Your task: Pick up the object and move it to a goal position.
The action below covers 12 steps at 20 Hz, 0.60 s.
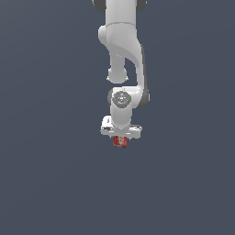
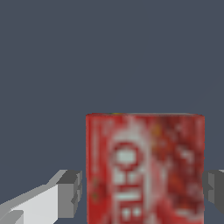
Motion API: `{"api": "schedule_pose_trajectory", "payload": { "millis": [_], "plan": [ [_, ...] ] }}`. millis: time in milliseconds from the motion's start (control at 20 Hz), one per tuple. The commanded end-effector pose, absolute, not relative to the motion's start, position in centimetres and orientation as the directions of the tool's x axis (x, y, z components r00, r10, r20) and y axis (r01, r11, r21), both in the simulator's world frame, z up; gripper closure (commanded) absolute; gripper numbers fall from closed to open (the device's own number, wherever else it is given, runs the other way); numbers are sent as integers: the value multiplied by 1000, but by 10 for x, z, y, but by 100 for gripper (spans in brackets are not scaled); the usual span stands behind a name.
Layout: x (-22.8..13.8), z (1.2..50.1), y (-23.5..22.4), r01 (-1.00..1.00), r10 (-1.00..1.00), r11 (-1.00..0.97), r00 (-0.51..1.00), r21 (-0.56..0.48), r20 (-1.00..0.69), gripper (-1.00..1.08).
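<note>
The box [image 2: 144,168] is red, a bright saturated red on its broad face, mottled with paler pink and darker crimson blotches toward one side. Blurred white lettering runs along the face inside a pale pinkish band, and a thin greenish-yellow tint shows along one edge. In the exterior view the box [image 1: 120,142] is a small red patch with white flecks. The pincer [image 1: 120,140] is white on its body, and its fingers [image 2: 70,192] have white shanks ending in mid-grey pads. The arm [image 1: 124,50] is white with dark grey joints and a grey round cap. The background is a uniform dark slate blue-grey
</note>
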<state>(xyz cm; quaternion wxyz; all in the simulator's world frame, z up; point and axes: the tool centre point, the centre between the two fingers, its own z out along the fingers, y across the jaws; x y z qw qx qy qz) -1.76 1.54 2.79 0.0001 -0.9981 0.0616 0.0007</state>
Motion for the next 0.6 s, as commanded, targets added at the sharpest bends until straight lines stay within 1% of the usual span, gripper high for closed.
{"api": "schedule_pose_trajectory", "payload": {
  "millis": [0,200,250,550],
  "plan": [
    [-17,19,16,-123,-123,-992,992,0,-1,-92],
    [-16,15,15,-123,-123,-992,992,0,0,-92],
    [-16,15,15,-123,-123,-992,992,0,0,108],
    [-16,15,15,-123,-123,-992,992,0,0,108]
  ]
}}
